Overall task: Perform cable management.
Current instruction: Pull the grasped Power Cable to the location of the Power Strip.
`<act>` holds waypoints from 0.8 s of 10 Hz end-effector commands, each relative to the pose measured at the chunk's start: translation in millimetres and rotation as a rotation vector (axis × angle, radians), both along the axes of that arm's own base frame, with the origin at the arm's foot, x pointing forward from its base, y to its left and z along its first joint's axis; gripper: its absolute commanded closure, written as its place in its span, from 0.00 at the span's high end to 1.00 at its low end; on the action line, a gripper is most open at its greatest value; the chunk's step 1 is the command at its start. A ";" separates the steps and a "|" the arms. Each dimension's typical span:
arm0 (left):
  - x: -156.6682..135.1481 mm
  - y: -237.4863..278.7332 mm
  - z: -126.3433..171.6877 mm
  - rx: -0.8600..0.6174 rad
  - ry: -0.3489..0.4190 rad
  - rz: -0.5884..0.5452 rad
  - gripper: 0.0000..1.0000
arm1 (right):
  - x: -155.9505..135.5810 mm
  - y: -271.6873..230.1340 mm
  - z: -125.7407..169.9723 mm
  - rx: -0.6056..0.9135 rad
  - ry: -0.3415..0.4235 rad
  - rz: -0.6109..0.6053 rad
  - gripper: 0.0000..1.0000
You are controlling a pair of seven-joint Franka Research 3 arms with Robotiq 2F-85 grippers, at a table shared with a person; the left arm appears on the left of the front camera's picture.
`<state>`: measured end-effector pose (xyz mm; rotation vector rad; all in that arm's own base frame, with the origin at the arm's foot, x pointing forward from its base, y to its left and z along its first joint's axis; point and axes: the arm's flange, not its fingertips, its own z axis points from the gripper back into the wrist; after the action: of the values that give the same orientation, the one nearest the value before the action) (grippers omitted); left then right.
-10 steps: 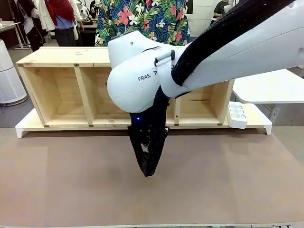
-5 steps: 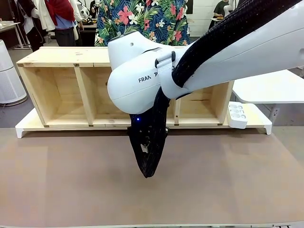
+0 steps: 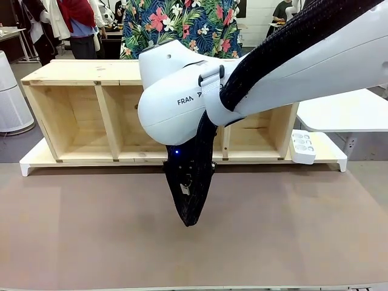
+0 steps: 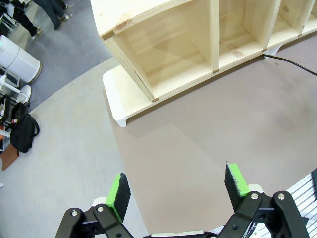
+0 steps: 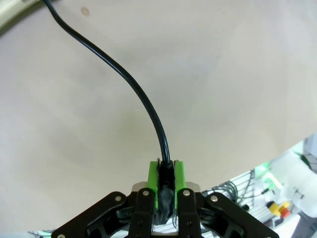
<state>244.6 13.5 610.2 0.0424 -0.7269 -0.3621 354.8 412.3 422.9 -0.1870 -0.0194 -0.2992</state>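
The brown table (image 3: 73, 242) took the lower half of the front view, with a wooden shelf unit (image 3: 79, 79) along its far edge. The right arm (image 3: 176, 103) hung at centre frame. The left gripper (image 4: 178, 186) stood wide apart at the bottom of its view, holding nothing. The right gripper (image 5: 166, 166) was closed, green pads pinched on the cable (image 5: 129, 79), which curved from bottom centre to the frame's upper left.

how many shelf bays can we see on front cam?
3: left bay, middle bay partly behind the right arm, right bay past it. The arm may hide another divider, so possibly more.
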 end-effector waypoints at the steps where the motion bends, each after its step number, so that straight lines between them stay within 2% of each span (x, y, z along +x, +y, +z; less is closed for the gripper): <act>1: -0.2 0.1 0.0 0.001 0.003 0.001 1.00 | -15.9 7.8 -1.2 -0.043 0.000 0.029 0.15; 4: -0.2 0.1 0.0 0.001 0.003 0.001 1.00 | -50.2 -17.8 -2.1 -0.081 -0.008 0.020 0.15; 8: -0.2 0.1 0.0 0.001 0.003 0.001 1.00 | -86.9 -91.7 6.6 -0.080 -0.026 -0.083 0.15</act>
<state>244.7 13.5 610.0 0.0422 -0.7265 -0.3619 286.7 346.4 424.3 -0.2882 -0.0563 -0.3374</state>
